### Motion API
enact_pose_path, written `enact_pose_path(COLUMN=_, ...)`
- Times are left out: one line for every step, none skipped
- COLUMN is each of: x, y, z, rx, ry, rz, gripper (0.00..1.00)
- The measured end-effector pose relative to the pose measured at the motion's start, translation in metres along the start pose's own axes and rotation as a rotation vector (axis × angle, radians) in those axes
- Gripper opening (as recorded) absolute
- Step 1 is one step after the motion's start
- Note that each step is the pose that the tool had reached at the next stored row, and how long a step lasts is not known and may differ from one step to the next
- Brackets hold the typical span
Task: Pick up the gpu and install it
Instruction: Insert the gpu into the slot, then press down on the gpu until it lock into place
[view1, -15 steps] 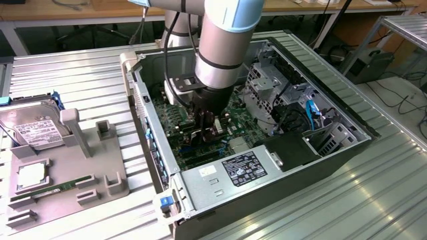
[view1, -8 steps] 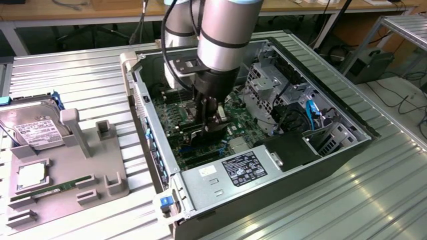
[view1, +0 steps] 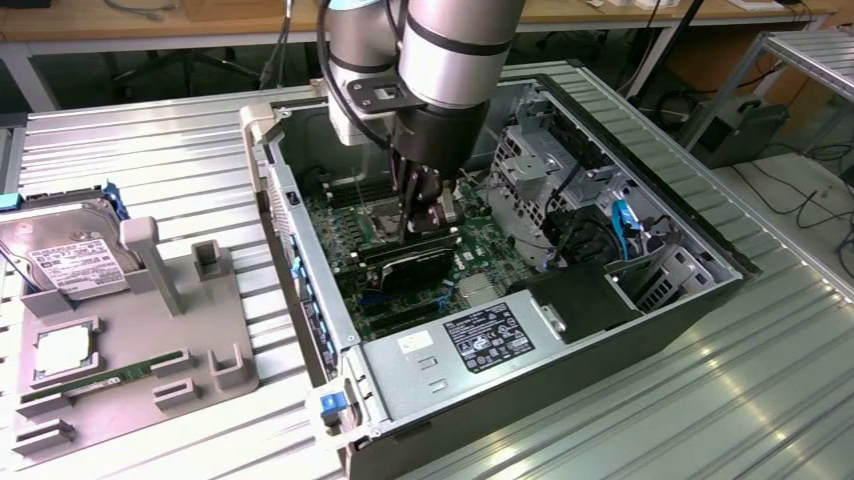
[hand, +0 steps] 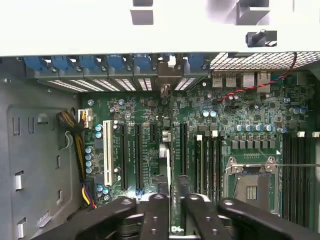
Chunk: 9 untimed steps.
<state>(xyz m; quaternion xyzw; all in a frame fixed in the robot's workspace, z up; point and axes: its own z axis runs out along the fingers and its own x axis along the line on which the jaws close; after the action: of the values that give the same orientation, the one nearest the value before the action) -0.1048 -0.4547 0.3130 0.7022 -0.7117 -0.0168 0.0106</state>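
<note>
Left of the computer case, in the exterior view: a grey tray lying flat on the metal table. On the tray, a silver hard drive at the far end, a small square chip nearer, and a long green memory stick just beside the chip. Close beside the case, with a narrow strip of open table in between.

Inside the case, lid off, top wide open. Plenty of room above. Green board flat on the bottom, with high walls all round it.

Near the middle of the case: the gpu, black, standing on its long edge on the green board. Straight above it, the gripper hanging down from the thick silver arm, right at the card's top edge. Squeezing or let go: cannot tell.

Tight there, with the case's left wall close on one side and a silver metal cage close on the other.

Toward the case's right wall: black and blue cables bunched in a corner. At the near end of the case, a silver box with a black label.
</note>
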Motion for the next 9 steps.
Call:
enact_pose_path(x=0.0000, y=0.0000, z=-0.0001, rx=-0.0001, ry=0.0001, rz=0.000, gripper=0.11)
enact_pose_path(x=0.0000, y=0.0000, z=0.0000, rx=-0.0001, ry=0.0001, rz=0.000, gripper=0.11)
enact_pose_path(x=0.0000, y=0.0000, z=0.0000, rx=-0.0001, ry=0.0001, rz=0.000, gripper=0.11)
enact_pose_path(x=0.0000, y=0.0000, z=-0.0001, rx=-0.0001, ry=0.0001, rz=0.000, gripper=0.11)
enact_pose_path(x=0.0000, y=0.0000, z=-0.0001, rx=-0.0001, ry=0.0002, rz=0.000, gripper=0.11)
enact_pose_path(x=0.0000, y=0.0000, z=-0.0001, rx=-0.0001, ry=0.0002, rz=0.000, gripper=0.11)
enact_pose_path(x=0.0000, y=0.0000, z=-0.0001, rx=-0.0001, ry=0.0001, rz=0.000, gripper=0.11)
enact_pose_path(x=0.0000, y=0.0000, z=-0.0001, rx=-0.0001, ry=0.0001, rz=0.000, gripper=0.11)
enact_pose_path(x=0.0000, y=0.0000, z=-0.0001, rx=-0.0001, ry=0.0002, rz=0.000, gripper=0.11)
